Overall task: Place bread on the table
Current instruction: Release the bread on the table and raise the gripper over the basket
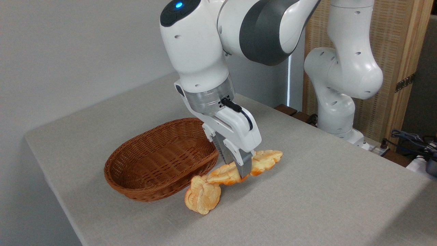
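The bread (263, 161), a long pale golden loaf with a lumpy top, hangs just above the table (324, 198), to the right of the wicker basket. My gripper (240, 171) is shut on the bread across its middle, fingers pointing down. The loaf's left end lies over or against a smaller round flower-shaped bun (202, 197); whether they touch I cannot tell. The far finger is hidden behind the loaf.
A brown oval wicker basket (160, 159) stands to the left of the gripper, nothing showing inside it. The round bun leans at the basket's front right side. The arm's base (338, 112) stands at the table's far right edge. Cables (409, 138) lie beyond it.
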